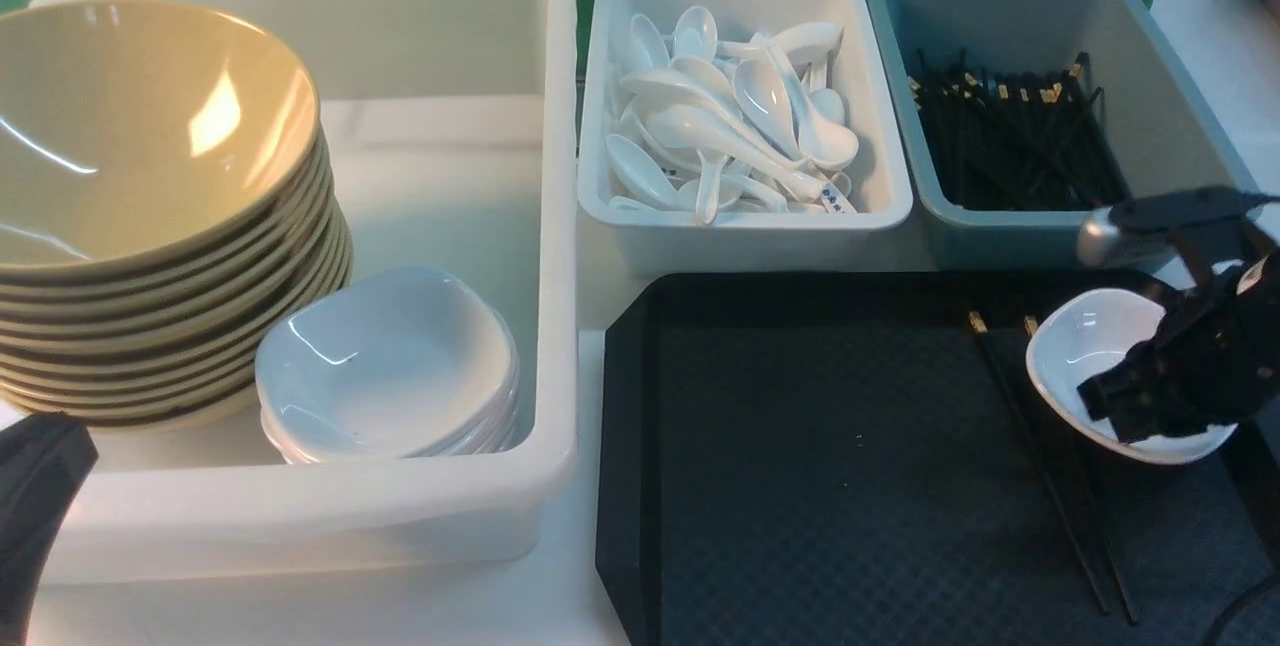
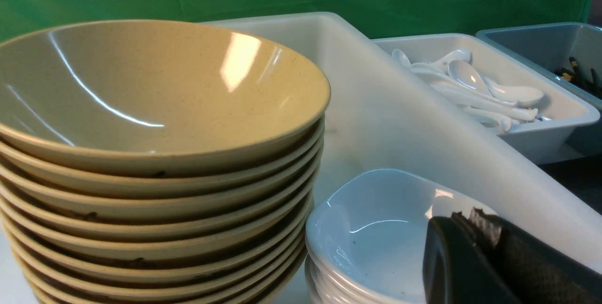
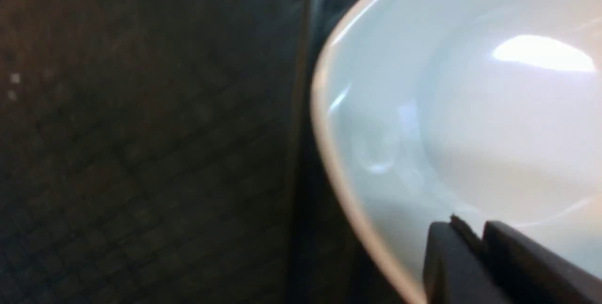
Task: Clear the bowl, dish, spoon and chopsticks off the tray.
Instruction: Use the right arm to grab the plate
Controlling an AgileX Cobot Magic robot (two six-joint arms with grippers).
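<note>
The white dish (image 1: pixel 1085 346) is at the right end of the black tray (image 1: pixel 800 486), tilted, above one of the black chopsticks (image 1: pixel 1040 471) lying on the tray. My right gripper (image 1: pixel 1110 401) is over the inside of the dish. In the right wrist view its fingers (image 3: pixel 447 257) lie close together over the dish (image 3: pixel 470 120). No bowl or spoon shows on the tray. A stack of olive-yellow bowls (image 1: pixel 150 146) stands in the big white tub. My left gripper (image 2: pixel 470 219) is shut and empty beside that stack (image 2: pixel 155 101).
The big white tub (image 1: pixel 450 496) at the left also holds a stack of white dishes (image 1: pixel 390 366). Behind the tray stand a white tub of spoons (image 1: pixel 740 126) and a grey-blue tub of chopsticks (image 1: pixel 1010 141). Green backdrop behind.
</note>
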